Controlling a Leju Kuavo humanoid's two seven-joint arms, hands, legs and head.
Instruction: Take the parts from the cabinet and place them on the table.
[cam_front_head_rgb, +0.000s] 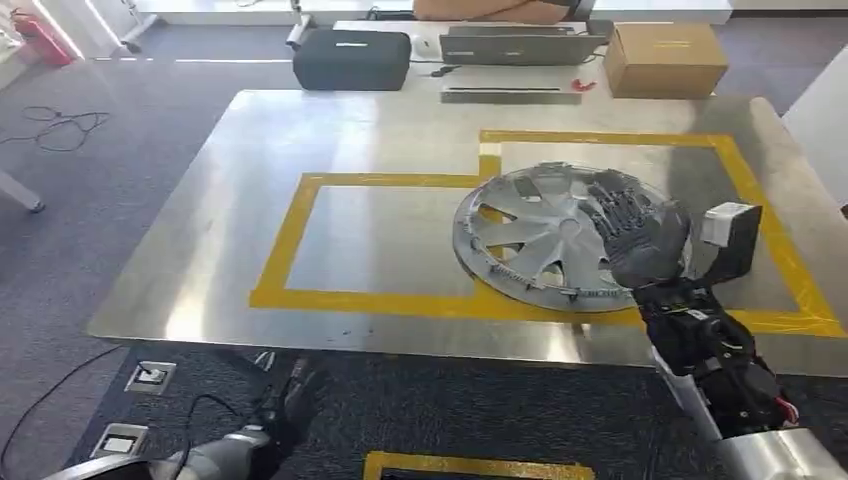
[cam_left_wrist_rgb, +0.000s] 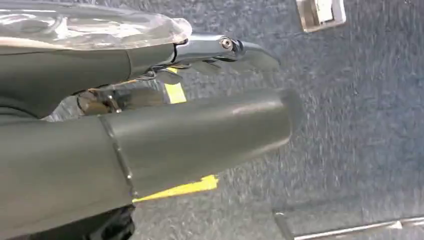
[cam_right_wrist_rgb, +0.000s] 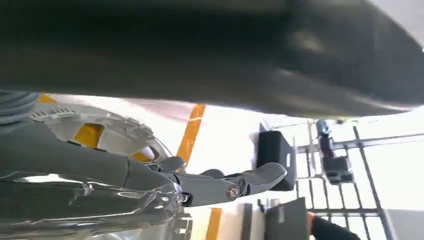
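The silver wheel cover (cam_front_head_rgb: 548, 240) already lies flat on the steel worktop (cam_front_head_rgb: 380, 130), straddling the yellow tape outline (cam_front_head_rgb: 300, 215) toward its right side — so the placing looks essentially done for this part. The right hand (cam_front_head_rgb: 635, 232) rests over the cover's right edge, fingers spread across its face; whether they grip the rim cannot be told. The left hand (cam_front_head_rgb: 275, 415) hangs low beside the worktop, fingers extended and holding nothing. What seems left — letting go, withdrawing, fetching any further parts
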